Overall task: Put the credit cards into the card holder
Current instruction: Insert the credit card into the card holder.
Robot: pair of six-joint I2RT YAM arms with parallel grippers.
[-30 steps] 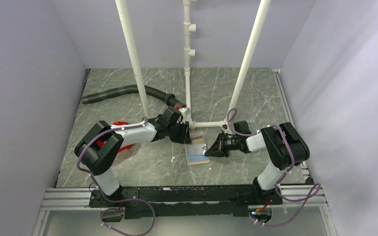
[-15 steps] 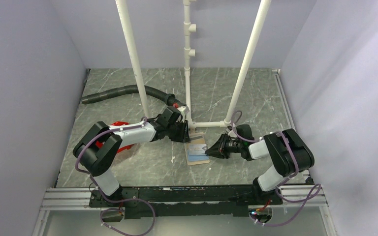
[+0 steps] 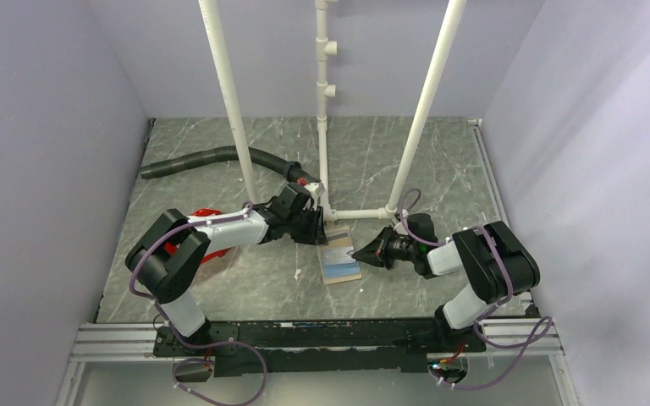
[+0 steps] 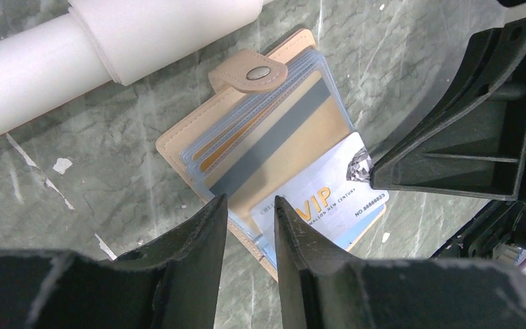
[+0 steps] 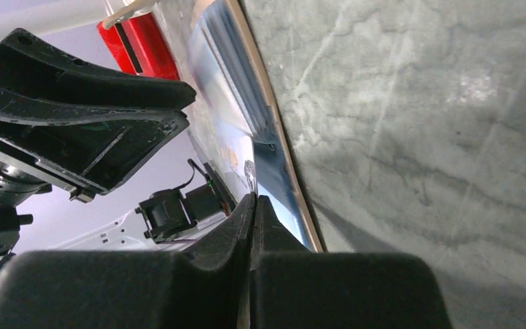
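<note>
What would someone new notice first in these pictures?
The tan card holder lies open on the grey marbled table. A white VIP card sticks partly out of its sleeves, the right gripper's shut fingers at its corner. The left gripper's fingers stand apart over the holder's edge.

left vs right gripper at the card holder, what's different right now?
Jaws: the left gripper shows a gap between its fingers; the right gripper is shut.
Contact: the left gripper straddles one edge of the open card holder, and whether it grips is unclear; the right gripper's tip meets a corner of the VIP card.
Shared: both sit low at the holder, from opposite sides.
</note>
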